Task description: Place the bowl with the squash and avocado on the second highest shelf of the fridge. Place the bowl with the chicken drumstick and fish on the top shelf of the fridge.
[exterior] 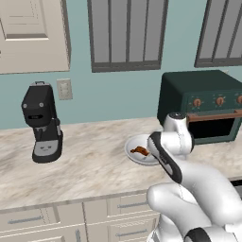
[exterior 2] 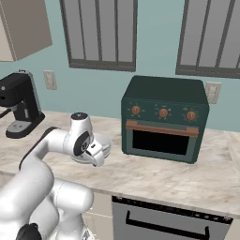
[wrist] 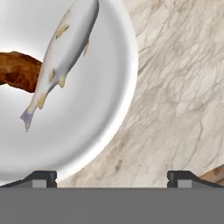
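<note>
Counter (exterior: 90, 165) of pale veined marble, carrying a dark green toaster oven (exterior 2: 164, 119) at the far right and a black coffee machine (exterior: 41, 123) at the far left. Between them, near the middle, the shallow white bowl (exterior: 134, 142), holding the chicken drumstick (exterior: 140, 151) and the fish (wrist: 65, 48), the fish lying slantwise across the bowl in the hand view. Just above the bowl's right rim, the hand (wrist: 111, 177): fingers spread wide, nothing held, one fingertip (wrist: 41, 178) over the rim and the other over bare marble. For a clean grasp, probably best to lower straight down until the rim sits between the tips, pinch the wall firmly, then lift level so neither the drumstick nor the fish slides out.
</note>
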### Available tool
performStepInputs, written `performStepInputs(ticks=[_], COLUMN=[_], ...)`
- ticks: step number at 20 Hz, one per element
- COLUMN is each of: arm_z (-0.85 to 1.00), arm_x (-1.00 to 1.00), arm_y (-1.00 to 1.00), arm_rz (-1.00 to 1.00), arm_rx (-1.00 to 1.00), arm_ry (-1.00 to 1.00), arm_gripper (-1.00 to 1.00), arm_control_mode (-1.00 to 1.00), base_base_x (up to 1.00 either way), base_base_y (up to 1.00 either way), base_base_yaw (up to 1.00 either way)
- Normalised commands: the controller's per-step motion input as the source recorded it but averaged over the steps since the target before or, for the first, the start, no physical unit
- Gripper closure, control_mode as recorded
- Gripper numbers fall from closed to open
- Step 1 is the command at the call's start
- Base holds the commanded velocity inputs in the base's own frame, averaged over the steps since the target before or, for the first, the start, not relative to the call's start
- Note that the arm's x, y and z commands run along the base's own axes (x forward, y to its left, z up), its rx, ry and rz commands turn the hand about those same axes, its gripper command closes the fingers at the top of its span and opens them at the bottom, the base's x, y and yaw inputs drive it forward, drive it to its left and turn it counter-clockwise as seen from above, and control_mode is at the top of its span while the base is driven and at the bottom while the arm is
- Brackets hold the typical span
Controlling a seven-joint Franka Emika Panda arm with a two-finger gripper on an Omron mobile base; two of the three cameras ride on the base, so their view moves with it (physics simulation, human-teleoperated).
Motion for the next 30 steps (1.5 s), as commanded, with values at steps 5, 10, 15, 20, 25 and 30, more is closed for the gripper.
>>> performStepInputs(ticks=[5, 10, 15, 20, 25, 30], arm_z=[-0.26, -0.14, -0.26, -0.24, -0.16, 0.00], arm_x=[0.37, 0.48, 0.31, 0.30, 0.05, 0.00], arm_y=[0.00, 0.00, 0.00, 0.00, 0.00, 0.00], arm_rz=[-0.04, -0.05, -0.02, 0.00, 0.00, 0.00], arm_rx=[0.00, 0.00, 0.00, 0.00, 0.00, 0.00], arm_ry=[0.00, 0.00, 0.00, 0.00, 0.00, 0.00], arm_gripper=[-1.00, -1.00, -1.00, -1.00, 1.00, 1.00], arm_control_mode=[-1.00, -1.00, -1.00, -1.00, -1.00, -1.00], base_base_x=[0.00, 0.00, 0.00, 0.00, 0.00, 0.00], base_base_y=[0.00, 0.00, 0.00, 0.00, 0.00, 0.00], base_base_yaw=[0.00, 0.00, 0.00, 0.00, 0.00, 0.00])
